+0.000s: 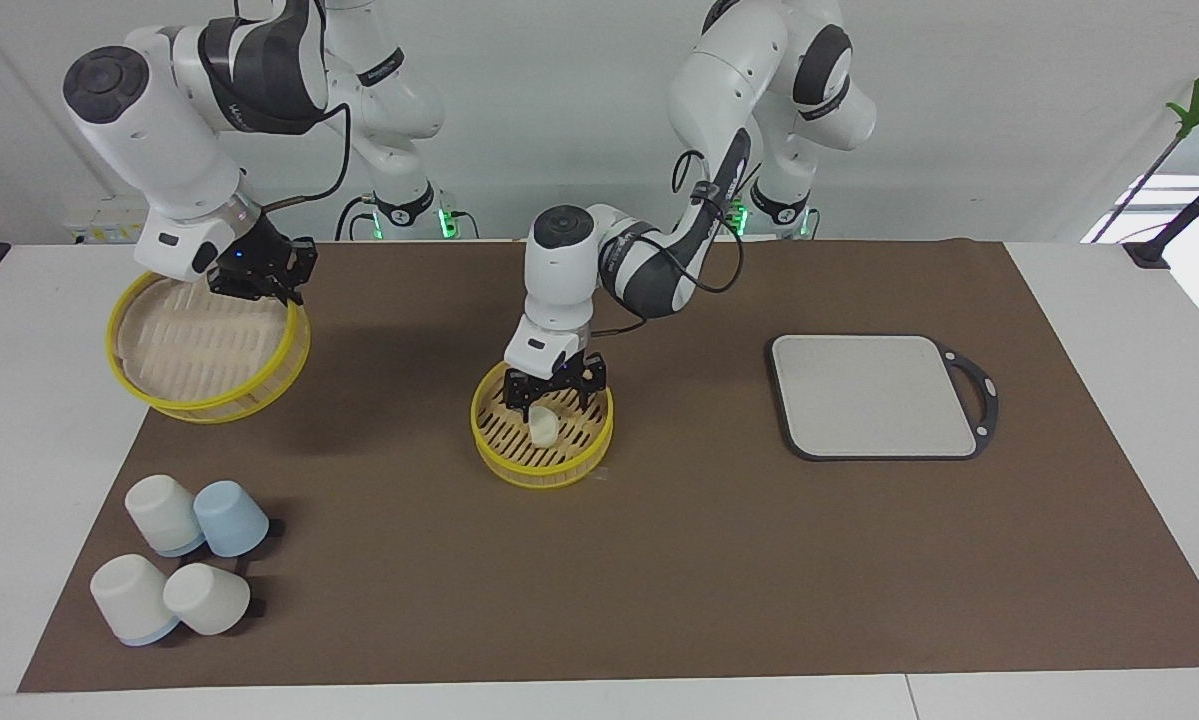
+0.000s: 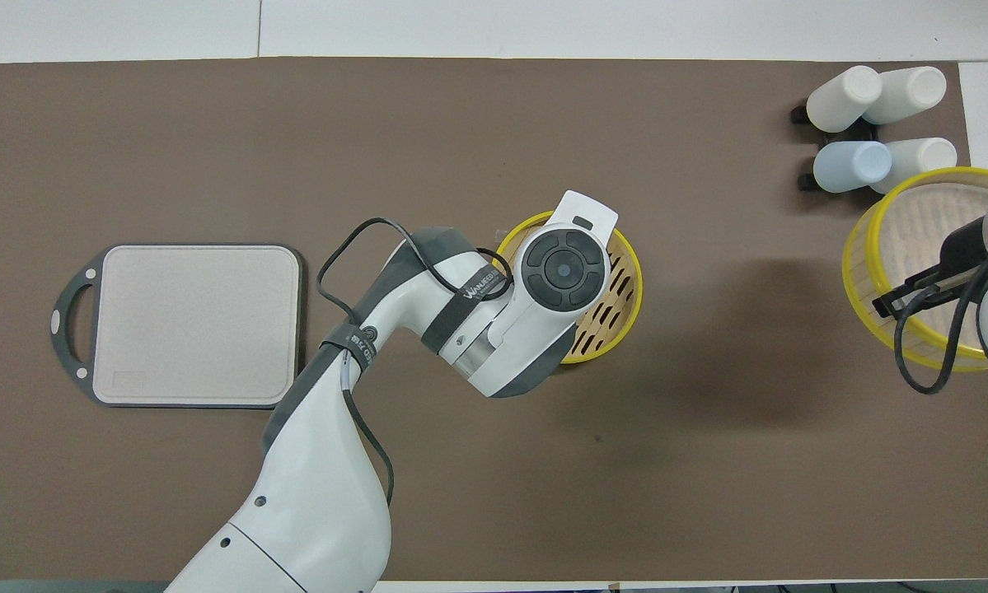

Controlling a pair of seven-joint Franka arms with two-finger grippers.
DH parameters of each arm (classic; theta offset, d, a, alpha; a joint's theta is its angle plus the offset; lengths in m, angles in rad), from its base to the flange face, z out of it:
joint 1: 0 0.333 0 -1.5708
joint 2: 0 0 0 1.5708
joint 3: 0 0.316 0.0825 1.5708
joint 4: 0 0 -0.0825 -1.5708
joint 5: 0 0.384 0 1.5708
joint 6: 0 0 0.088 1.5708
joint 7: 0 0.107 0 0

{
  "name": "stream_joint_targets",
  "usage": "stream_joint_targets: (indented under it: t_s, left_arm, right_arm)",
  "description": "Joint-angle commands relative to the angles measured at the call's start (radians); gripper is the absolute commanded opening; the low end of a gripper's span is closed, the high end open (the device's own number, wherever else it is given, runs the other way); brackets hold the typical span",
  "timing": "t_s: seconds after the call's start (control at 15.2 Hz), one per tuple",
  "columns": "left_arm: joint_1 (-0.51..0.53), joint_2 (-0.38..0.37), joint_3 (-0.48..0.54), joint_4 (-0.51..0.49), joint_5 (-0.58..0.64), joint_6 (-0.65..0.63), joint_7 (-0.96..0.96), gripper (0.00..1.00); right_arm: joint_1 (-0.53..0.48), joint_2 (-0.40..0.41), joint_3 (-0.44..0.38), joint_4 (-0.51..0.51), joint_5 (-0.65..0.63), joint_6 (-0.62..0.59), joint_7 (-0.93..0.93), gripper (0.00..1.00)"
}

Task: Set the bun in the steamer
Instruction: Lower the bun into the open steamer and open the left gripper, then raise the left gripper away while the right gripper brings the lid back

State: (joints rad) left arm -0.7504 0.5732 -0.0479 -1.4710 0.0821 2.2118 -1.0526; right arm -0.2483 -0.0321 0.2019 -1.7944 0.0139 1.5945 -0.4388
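Bun [image 1: 544, 428] in steamer [image 1: 499, 455] on brown mat [image 1: 659, 560], below left gripper's [image 1: 553, 396] spread jaws.

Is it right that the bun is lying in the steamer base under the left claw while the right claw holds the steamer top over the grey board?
Not quite. In the facing view the bun does lie in the steamer base under the left claw, but the right claw holds the steamer top up at the right arm's end of the table, not over the grey board, which lies toward the left arm's end.
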Motion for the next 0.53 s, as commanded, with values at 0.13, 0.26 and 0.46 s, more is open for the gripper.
stream_joint_targets:
  t_s: [0.13,0.26,0.46]
  left_arm:
    - [0.141,-0.238,0.000,-0.032,0.008,-0.240,0.113,1.00]
    - [0.244,-0.309,0.000,-0.031,-0.011,-0.337,0.237,1.00]
    - [0.414,-0.384,0.000,-0.031,-0.025,-0.437,0.444,1.00]
  right_arm:
    - [-0.003,-0.017,0.005,0.003,0.012,0.016,0.020,0.00]
    - [0.021,0.004,0.017,0.078,0.014,-0.001,0.064,0.00]
    - [0.241,0.040,0.019,0.128,0.008,0.025,0.361,0.00]
